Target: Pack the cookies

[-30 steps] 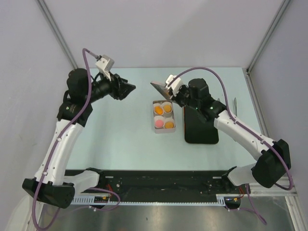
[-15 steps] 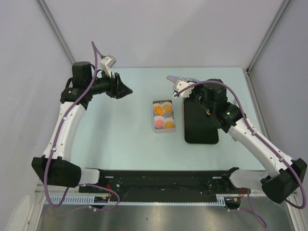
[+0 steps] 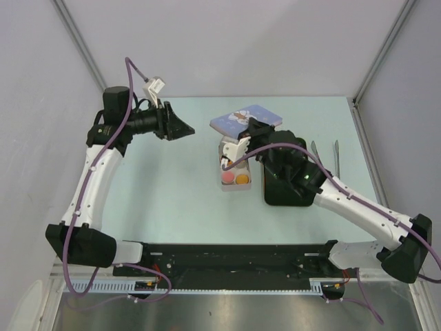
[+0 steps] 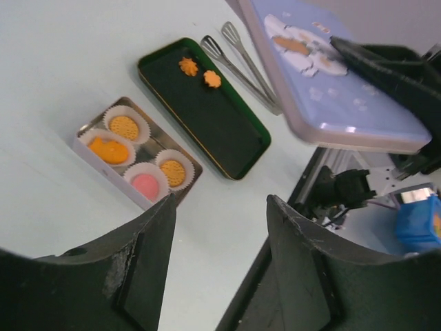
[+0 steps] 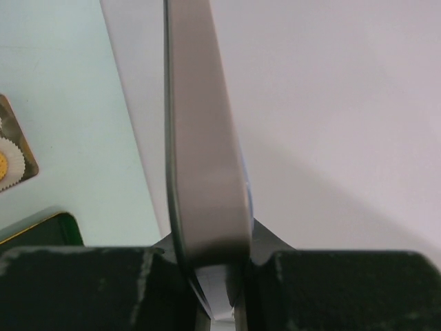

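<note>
Four cookies sit in white paper cups inside a small silver tin (image 4: 86,153): three orange ones (image 4: 125,127) and a pink one (image 4: 145,185). Two more orange cookies (image 4: 187,67) lie on the black tray (image 4: 227,138). My right gripper (image 3: 249,126) is shut on the tin's blue lid (image 3: 248,117), holding it face up above the tin's far end (image 3: 234,181). The right wrist view shows the lid (image 5: 207,138) edge-on between the right gripper's (image 5: 220,258) fingers. My left gripper (image 3: 180,127) hangs open and empty left of the tin, its jaws (image 4: 220,207) wide apart.
One pair of metal tongs (image 3: 313,148) lies right of the black tray (image 3: 286,189), also seen beyond the tray's far side in the left wrist view as tongs (image 4: 238,58). Grey walls close in the table at the back and both sides.
The right arm has swung the lid from a tilted, edge-on pose beside the tin to face up over its far end. The left gripper has shifted only slightly.
</note>
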`<state>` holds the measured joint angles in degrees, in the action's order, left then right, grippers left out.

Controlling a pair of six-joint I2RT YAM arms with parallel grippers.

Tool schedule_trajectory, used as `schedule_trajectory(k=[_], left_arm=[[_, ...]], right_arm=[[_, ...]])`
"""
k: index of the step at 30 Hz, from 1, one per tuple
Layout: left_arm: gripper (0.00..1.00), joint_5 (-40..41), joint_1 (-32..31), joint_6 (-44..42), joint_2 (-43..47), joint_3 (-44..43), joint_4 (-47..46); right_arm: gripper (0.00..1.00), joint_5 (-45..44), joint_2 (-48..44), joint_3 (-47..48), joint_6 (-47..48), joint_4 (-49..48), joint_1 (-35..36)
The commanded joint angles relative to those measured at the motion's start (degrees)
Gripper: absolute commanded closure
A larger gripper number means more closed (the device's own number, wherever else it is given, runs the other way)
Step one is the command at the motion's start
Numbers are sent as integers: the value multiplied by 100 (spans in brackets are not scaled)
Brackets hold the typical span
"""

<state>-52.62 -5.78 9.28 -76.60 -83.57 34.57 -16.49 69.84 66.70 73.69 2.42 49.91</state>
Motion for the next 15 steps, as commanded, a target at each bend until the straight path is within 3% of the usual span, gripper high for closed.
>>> schedule_trajectory(k=[1,7,15], left_arm=[[40,-652,59,803,-48,183,-345],[40,-863,165,1295,-145,192,-477],[38,-627,183,988,-180,147,-126]], right_arm=[[96,-583,82,-376,699,-1163,466],[97,-575,126,-1114,1392,-2112,686],[98,-373,196,-1712,2088,-3326,1029]])
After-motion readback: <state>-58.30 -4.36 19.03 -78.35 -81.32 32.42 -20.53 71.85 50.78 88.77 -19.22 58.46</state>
